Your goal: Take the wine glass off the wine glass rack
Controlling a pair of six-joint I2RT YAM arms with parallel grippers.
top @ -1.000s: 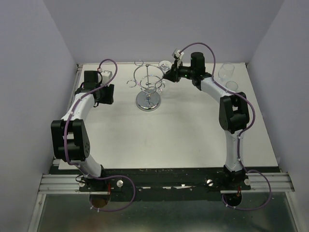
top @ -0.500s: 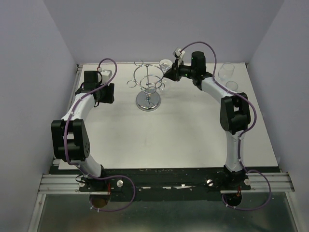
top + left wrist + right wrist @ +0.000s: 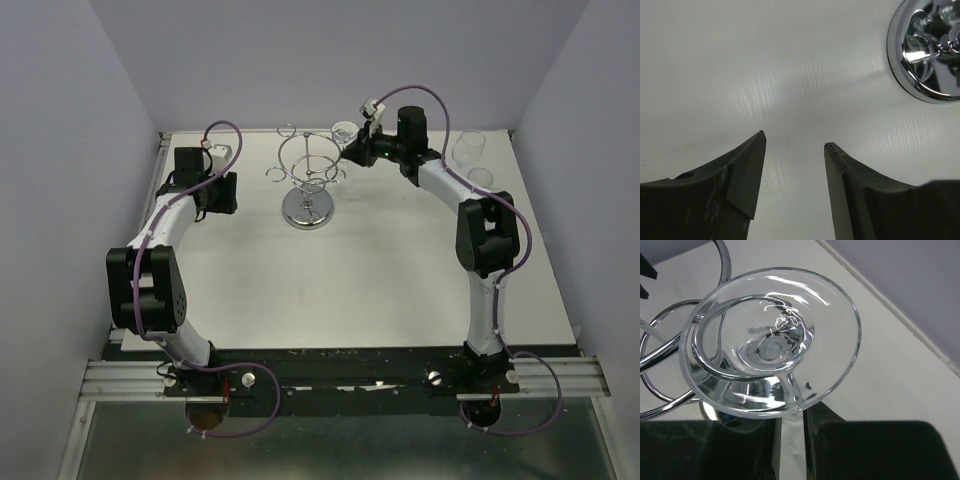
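The chrome wine glass rack (image 3: 308, 172) stands at the back middle of the table on its round mirrored base (image 3: 927, 47). A clear wine glass (image 3: 344, 131) hangs upside down at the rack's right rear loop. In the right wrist view its round foot (image 3: 772, 335) lies over a chrome loop (image 3: 704, 364) that curls round the stem. My right gripper (image 3: 357, 150) is shut on the stem just below the foot (image 3: 790, 416). My left gripper (image 3: 222, 192) is open and empty over bare table left of the rack base (image 3: 794, 140).
Two more clear glasses stand at the back right, one (image 3: 467, 148) near the wall and one (image 3: 481, 178) beside the right arm's elbow. The back wall runs close behind the rack. The table edge and wall seam (image 3: 900, 315) show right of the glass.
My right gripper and the wine glass have barely moved. The left arm has not moved.
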